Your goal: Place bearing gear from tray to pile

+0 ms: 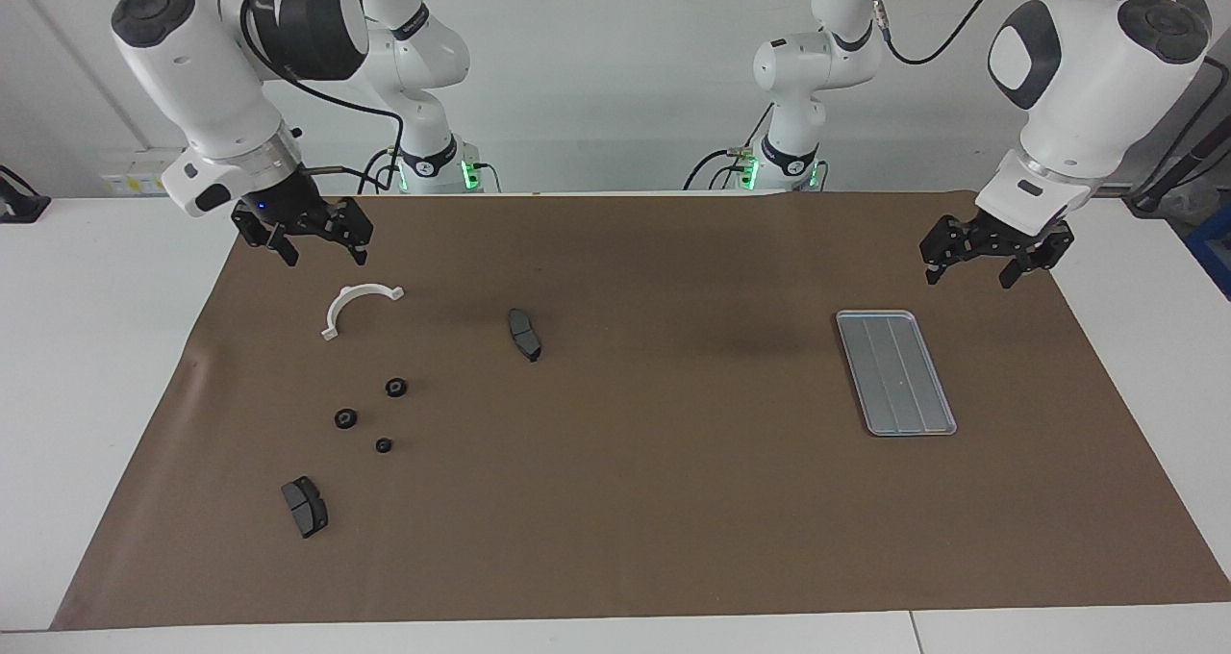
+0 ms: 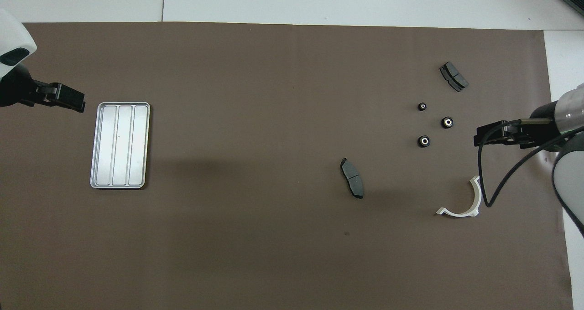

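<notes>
The silver ridged tray lies toward the left arm's end of the mat, and nothing shows on it. The pile is three small black ring gears lying loosely together toward the right arm's end. My right gripper hangs open and empty, raised over the mat beside the white bracket, well clear of the gears. Open and empty too, my left gripper waits in the air over the mat just off the tray's short end.
A white half-ring bracket lies nearer to the robots than the gears. One dark brake pad lies toward the mat's middle; another lies farther from the robots than the gears. A brown mat covers the table.
</notes>
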{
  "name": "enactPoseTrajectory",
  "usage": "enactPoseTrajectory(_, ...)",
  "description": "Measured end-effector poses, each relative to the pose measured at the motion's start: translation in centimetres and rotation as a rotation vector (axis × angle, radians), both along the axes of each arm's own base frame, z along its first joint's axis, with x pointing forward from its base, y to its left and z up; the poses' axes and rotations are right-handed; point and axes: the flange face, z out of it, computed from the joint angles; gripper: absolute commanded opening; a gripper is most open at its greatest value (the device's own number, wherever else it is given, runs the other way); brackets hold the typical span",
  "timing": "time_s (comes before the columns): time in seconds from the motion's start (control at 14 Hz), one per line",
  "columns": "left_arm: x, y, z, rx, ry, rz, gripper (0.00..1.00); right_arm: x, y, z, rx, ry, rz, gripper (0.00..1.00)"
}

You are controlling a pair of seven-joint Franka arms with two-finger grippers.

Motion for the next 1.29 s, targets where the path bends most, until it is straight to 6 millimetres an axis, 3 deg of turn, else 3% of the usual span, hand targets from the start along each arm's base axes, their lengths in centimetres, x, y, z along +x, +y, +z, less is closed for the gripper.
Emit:
enactPoseTrajectory(0.29, 0.0, 0.0, 0.0, 0.0, 0.0, 0.0, 1.0, -0.4, -0.8, 4.6, -0.031, -0.017, 0.002, 1.0)
enactPoseTrajectory(0.43, 0.0, 0.0, 0.0, 0.0, 0.0, 0.0, 1.0, -0.6, -1.0, 5.9, -0.042, -0.025, 0.003, 1.0)
enactPoseTrajectory(0.72, 0.0, 0.0, 0.0, 0.0, 0.0, 0.0, 1.0, -1.0, -1.7, 5.7, -0.039, 0.01, -0.011, 1.0)
enactPoseTrajectory(1.29, 0.0, -0.2, 0.0, 0.0, 0.0, -0.004, 1.0, -1.2, -0.8, 5.6, -0.042, 0.025, 0.006, 1.0)
